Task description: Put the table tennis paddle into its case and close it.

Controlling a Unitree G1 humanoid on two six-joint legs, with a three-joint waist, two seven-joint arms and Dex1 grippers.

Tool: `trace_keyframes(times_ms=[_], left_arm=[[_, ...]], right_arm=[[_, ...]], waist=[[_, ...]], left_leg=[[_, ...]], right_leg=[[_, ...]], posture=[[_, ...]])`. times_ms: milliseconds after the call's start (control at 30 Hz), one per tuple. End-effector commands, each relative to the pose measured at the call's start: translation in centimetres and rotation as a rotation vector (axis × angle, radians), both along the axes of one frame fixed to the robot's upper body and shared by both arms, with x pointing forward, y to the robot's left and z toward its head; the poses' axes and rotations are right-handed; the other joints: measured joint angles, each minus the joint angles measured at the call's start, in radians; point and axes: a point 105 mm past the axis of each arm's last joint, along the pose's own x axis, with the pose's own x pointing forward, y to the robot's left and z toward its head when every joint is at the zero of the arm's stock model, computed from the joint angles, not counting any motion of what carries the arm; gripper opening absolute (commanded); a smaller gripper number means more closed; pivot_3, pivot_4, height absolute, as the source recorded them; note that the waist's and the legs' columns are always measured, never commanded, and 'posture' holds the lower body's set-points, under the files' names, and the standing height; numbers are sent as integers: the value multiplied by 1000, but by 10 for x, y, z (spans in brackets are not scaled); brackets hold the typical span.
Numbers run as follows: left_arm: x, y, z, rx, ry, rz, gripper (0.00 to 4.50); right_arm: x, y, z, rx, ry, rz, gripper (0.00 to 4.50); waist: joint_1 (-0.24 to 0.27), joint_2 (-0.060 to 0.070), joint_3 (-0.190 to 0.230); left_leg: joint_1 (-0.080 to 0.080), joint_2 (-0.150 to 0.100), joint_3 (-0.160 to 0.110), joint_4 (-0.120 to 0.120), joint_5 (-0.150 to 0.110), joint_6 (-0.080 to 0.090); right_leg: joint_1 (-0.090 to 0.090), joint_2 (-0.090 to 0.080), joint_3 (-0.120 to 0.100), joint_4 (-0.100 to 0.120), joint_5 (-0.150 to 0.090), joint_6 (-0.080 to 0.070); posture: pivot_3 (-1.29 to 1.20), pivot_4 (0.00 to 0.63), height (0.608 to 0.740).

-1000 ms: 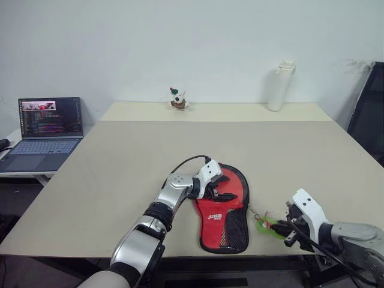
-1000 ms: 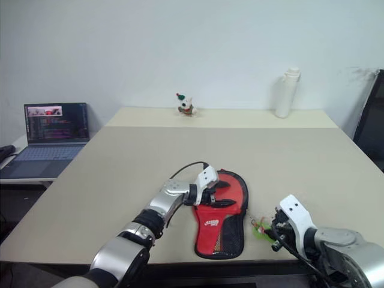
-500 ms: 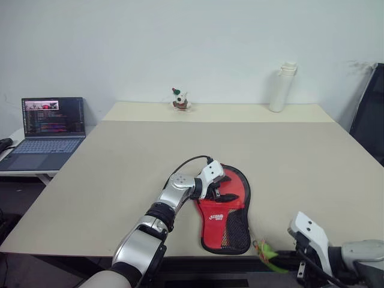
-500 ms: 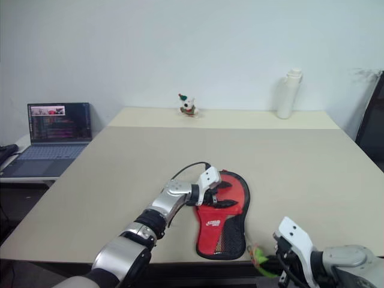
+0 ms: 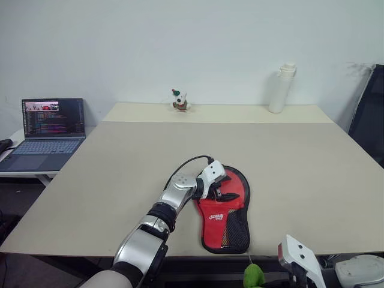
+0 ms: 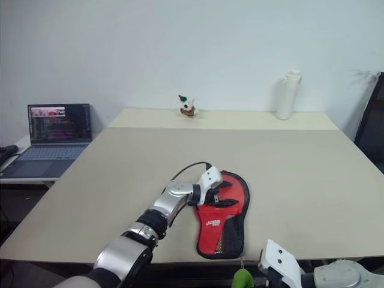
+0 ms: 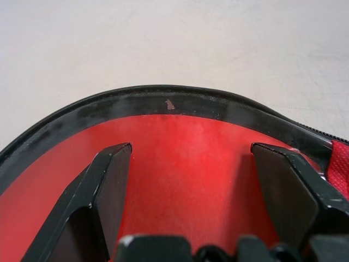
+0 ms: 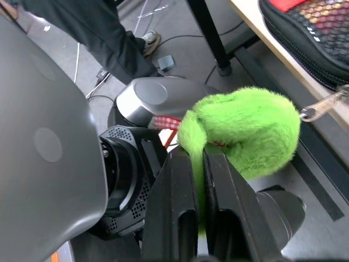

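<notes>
Left tool [image 5: 221,187] spread wide presses on the red case [image 5: 225,210] lying low-centre on the counter [image 5: 300,174], while right tool [image 8: 203,164] pinches the soft green zip-pull pompom [image 8: 245,131], light, floppy fabric, best gripped there.

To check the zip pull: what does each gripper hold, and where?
Right gripper: shut on the green charm, at its edge. Left gripper: open over the case, holding nothing.

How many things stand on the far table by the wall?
2: a small figurine toward the left of the far table, and a white bottle toward its right. None looks hidden.
</notes>
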Motion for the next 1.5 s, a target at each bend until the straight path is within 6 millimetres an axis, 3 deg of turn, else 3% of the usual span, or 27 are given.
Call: trace_keyframes(times_ms=[33, 233, 267, 467, 633, 700, 800, 1000, 1167, 1500], left_arm=[[-6, -1, -19, 52, 49, 2, 3805], [-8, -3, -20, 45, 52, 0, 3805], [-8, -4, -20, 43, 53, 0, 3805], [-8, -3, -19, 34, 53, 3, 3805], [-6, 7, -8, 1, 24, 9, 3805], [-8, 21, 10, -44, -9, -5, 3805], [-17, 45, 33, -109, -40, -18, 3805], [-43, 95, 54, -154, -49, 57, 3805], [-59, 126, 55, -159, -33, 177, 3805], [-78, 148, 48, -120, -67, 316, 3805]], right_arm=[[-14, 13, 7, 49, 15, 90, 41], [-5, 12, 13, 36, -9, 73, 41], [-4, 11, 15, 35, -12, 74, 557], [14, 12, 25, 47, -75, 57, 2392], [60, 5, 45, 105, -237, -75, 2392], [95, -4, 61, 163, -366, -167, 2392], [127, -18, 69, 192, -499, -231, 2392], [161, -36, 74, 248, -567, -245, 2392], [189, -47, 69, 221, -607, -220, 2392], [213, -58, 53, 154, -599, -146, 2392]], waist=[[0, 0, 0], [0, 0, 0], [0, -1, 0], [-1, -1, 0], [-7, -1, 1], [-14, -2, 1], [-30, -3, 3], [-37, -3, 7], [-37, -2, 8], [-34, -2, 9]], left_leg=[[0, 0, 0, 0, 0, 0], [0, 0, 0, 0, 0, 0], [0, 0, 0, 0, 0, 0], [0, 0, 0, 0, 0, 0], [0, 0, 1, 0, 0, 0], [0, 1, 1, -1, 0, 0], [-2, 2, 3, -2, 0, 0], [-5, 4, 1, -3, 0, 0], [-3, 4, 3, -2, 0, 0], [-4, 4, 3, -2, 0, 0]], right_leg=[[0, 0, 0, 0, 0, 0], [0, 0, 0, 0, 0, 0], [0, 0, 0, 0, 0, 0], [0, 0, 0, 0, 0, 0], [0, 0, 1, 0, 0, 0], [-1, 0, 1, 0, 0, 0], [-5, 1, 4, 1, 0, 0], [-8, 4, 4, 2, -1, -2], [-7, 2, 4, 2, -1, -2], [-8, 1, 5, 3, -1, -3]], posture=[[0, 150, 740], [0, 150, 740], [0, 150, 740], [0, 150, 740], [0, 150, 740], [0, 150, 740], [0, 150, 740], [0, 150, 740], [0, 150, 740], [0, 150, 740]])
